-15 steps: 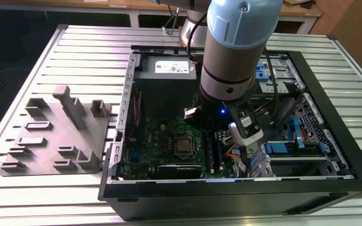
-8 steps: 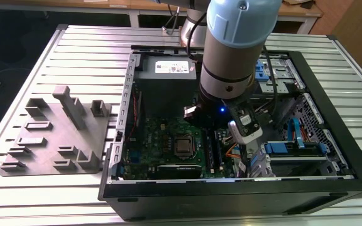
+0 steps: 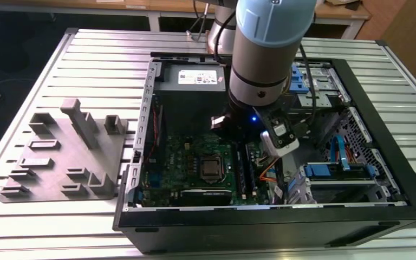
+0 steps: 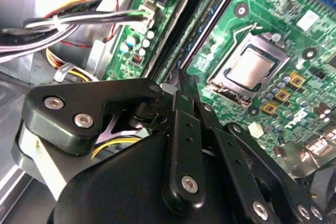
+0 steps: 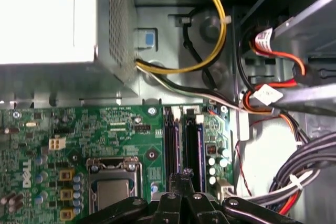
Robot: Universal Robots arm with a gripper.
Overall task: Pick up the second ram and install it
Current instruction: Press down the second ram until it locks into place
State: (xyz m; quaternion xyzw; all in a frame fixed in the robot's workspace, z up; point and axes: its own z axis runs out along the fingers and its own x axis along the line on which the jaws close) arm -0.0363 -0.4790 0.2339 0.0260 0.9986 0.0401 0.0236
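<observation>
your tool [image 5: 181, 190] sits low inside the open black computer case [image 3: 381, 162], over the long black slot rails [image 5: 184, 140] of the green motherboard [image 5: 121, 129], just beside the square metal processor socket [image 5: 111, 182]. in both wrist views its black fingers [image 4: 184, 129] are drawn together with almost no gap, and the tips meet right above the rails. a thin dark edge runs between the tips in the first wrist view, but you cannot tell whether that is the second ram, the long dark memory stick, or the rail itself, so what the tool has hold of stays unclear. in the exterior view the arm's wrist [image 3: 266, 65] covers the middle of the case, with the grey power supply [image 3: 190, 78] at about 11 o'clock from it and the slot rails at about 6 o'clock. the grey moulded parts tray [image 3: 63, 157] lies on the slatted metal surface [image 3: 106, 49] well apart, at 9 o'clock from the case. yellow, white and black cables [image 5: 210, 51] loop beside the supply.
</observation>
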